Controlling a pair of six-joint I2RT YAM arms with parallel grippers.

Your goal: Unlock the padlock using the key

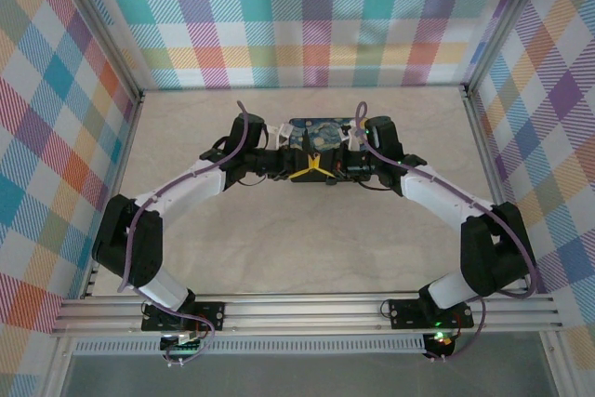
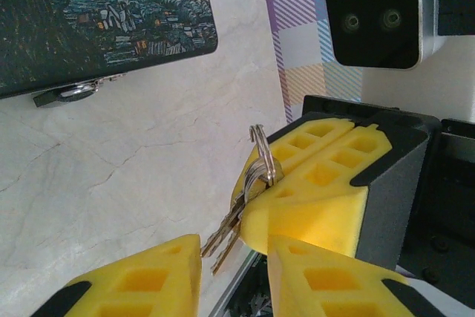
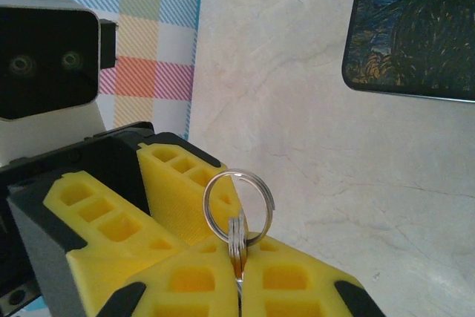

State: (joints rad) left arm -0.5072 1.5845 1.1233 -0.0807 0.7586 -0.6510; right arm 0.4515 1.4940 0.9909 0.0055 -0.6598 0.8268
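Above about the bench's (image 1: 307, 258) middle, our right fingers (image 3: 193, 280) pinch the keys (image 2: 226, 231). Our left fingers (image 2: 141, 280) stand apart around the blades. The likely padlock (image 2: 65, 94) lies by the painted board (image 2: 96, 20). Closing off-centre could twist the keys loose.

One high overview, and two wrist views facing each other at close range.
Your top external camera looks down and forward from above and behind the arm bases (image 1: 183, 311), far enough back to take in the whole surface (image 1: 297, 258) and the plaid walls (image 1: 307, 16). Your left wrist camera (image 3: 44, 53) sits behind the left tool (image 2: 234, 280) and looks along its fingers (image 2: 141, 283), very near. Your right wrist camera (image 2: 375, 12) does likewise behind the right tool (image 3: 237, 287), so each lens sees the other. Both wrist views share the key ring (image 2: 265, 159) between the two tools, and all three share the painted board (image 1: 321, 132) lying on the surface.
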